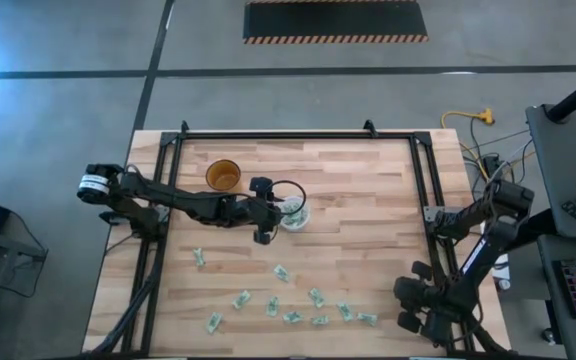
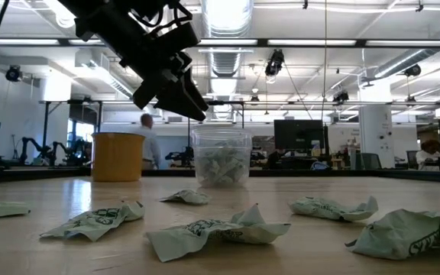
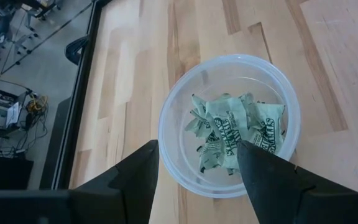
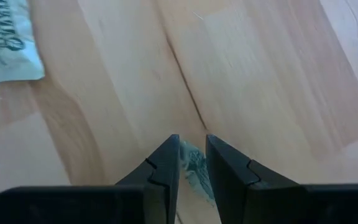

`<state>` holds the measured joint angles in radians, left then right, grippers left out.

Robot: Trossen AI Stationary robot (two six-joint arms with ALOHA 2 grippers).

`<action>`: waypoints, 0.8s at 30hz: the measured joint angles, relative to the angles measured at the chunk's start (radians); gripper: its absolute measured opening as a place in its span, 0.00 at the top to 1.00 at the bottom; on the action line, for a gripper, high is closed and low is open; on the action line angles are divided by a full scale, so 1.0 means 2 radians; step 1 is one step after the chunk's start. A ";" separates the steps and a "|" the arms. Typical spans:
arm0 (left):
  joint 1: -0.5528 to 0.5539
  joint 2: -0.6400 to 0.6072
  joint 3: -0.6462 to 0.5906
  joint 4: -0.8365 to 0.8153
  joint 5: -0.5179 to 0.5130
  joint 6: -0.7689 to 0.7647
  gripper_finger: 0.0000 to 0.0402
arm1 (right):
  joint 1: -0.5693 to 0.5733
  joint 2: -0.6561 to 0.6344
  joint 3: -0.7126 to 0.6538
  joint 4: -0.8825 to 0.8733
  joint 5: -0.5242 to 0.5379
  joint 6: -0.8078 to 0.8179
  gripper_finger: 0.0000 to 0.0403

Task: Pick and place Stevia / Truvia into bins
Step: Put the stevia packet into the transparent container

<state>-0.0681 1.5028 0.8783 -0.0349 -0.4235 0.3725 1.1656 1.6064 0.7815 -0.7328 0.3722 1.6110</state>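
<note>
The bin, a translucent cup [image 1: 294, 213] [image 2: 221, 156], stands on its base mid-table with several Stevia sachets [image 3: 229, 130] lying in it. My left gripper [image 1: 263, 228] [image 3: 197, 168] hangs open just above the cup's rim [image 3: 161, 124], with nothing between its fingers. Loose green-and-white sachets [image 1: 281, 272] [image 2: 205, 229] lie flat across the table's near half. My right gripper [image 1: 406, 300] [image 4: 192, 163] is low over the near right corner, part open over one sachet. My right gripper has its two fingertips parted over a sachet, coming steeply from above. Only a strip of the packet shows in the narrow gap; the fingers hide the remainder. Whether it is off the wood I cannot tell.
An amber-brown cup [image 1: 223, 176] [image 2: 118, 156] stands left of and beyond the bin. Another sachet [image 4: 8, 37] lies near my right gripper. A black frame [image 1: 423, 180] borders the table. The far half of the wood is clear of loose sachets.
</note>
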 joint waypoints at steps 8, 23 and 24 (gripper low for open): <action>0.000 0.000 0.000 0.001 0.000 0.000 0.50 | 0.000 0.017 0.002 -0.005 -0.010 0.006 0.82; 0.000 0.000 0.000 0.001 0.000 0.000 0.50 | 0.000 0.017 0.001 -0.012 -0.023 0.003 0.97; 0.000 0.000 0.000 0.001 0.000 0.000 0.50 | 0.000 0.017 0.001 -0.013 -0.024 0.003 0.97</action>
<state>-0.0673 1.5028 0.8780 -0.0338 -0.4232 0.3721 1.1652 1.6413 0.7834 -0.7579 0.3243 1.6165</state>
